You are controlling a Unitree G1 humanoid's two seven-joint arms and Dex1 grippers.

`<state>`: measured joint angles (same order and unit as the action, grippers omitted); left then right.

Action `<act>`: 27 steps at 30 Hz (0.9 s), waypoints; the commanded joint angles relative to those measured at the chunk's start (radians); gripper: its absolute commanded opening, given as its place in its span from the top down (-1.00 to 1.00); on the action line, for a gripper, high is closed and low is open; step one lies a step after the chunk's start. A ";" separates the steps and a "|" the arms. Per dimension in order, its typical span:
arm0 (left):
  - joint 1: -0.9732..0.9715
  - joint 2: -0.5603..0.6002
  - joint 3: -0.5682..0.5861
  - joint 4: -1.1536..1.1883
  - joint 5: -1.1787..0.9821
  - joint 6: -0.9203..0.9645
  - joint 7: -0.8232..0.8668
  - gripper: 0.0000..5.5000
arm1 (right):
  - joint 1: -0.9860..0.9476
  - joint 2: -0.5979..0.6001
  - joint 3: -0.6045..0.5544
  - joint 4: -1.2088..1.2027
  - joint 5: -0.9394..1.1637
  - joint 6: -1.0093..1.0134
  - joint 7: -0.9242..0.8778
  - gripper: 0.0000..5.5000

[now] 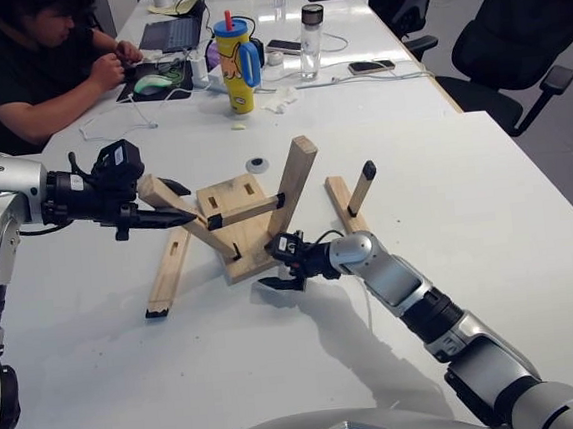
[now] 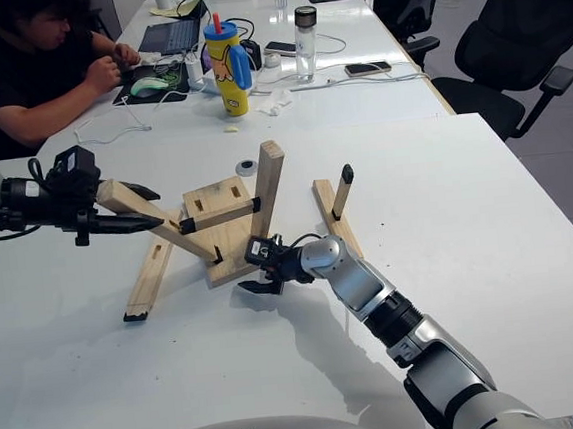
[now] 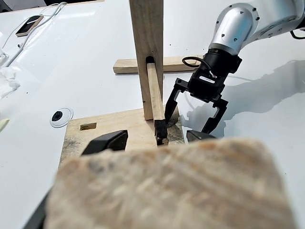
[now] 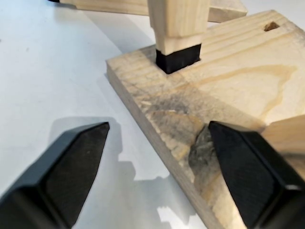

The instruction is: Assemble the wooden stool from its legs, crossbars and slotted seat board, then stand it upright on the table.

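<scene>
Risk: the frame is only half tied. The tilted leg (image 1: 195, 225) and the upright leg (image 1: 298, 178) both sit in the seat board (image 1: 227, 202), with one crossbar (image 1: 246, 213) fitted only to the upright leg, so a sideways nudge could pop an end out of its slot.
Cause one: the left gripper (image 1: 178, 204) levers on the tilted leg's far end, and a small twist there would be amplified at the joint.
Cause two: if the right gripper (image 1: 270, 266) closes off-centre on the board's corner, the board could skid on the smooth surface (image 1: 487, 207).
Left arm: comes in from the left, forearm about level, above the surface.
Left jaws: clenched on the outer end of the tilted leg.
Right arm: stretched forward, wrist curled back toward the board's near corner.
Right jaws: released and spread wide, one tip on either side of that corner, gripping nothing.
Stool: mid-surface, seat board lying down, legs pointing up.
Unfitted: a loose leg (image 1: 168, 273) lies flat just left of the board, and a second loose leg (image 1: 342, 202) lies to the right with a short crossbar (image 1: 362, 186) sticking up from it.
</scene>
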<state>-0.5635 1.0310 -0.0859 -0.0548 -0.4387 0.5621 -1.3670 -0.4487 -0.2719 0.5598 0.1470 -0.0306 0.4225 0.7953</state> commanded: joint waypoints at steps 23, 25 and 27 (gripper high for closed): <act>0.209 -0.267 -0.225 0.213 0.118 -0.014 0.189 0.24 | 0.110 -0.010 0.072 0.078 -0.053 0.088 0.027 -0.41; 0.245 -0.288 -0.213 0.202 0.097 -0.011 0.215 0.24 | 0.113 -0.003 0.050 0.072 -0.041 0.077 0.014 -0.41; 0.271 -0.315 -0.195 0.176 0.074 -0.011 0.252 0.24 | 0.123 0.022 -0.014 0.049 0.002 0.029 -0.017 -0.31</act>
<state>-0.5053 0.8188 -0.1401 0.0600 -0.4430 0.4580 -1.1826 -0.4334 -0.2745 0.5507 0.1569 -0.0686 0.4338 0.7670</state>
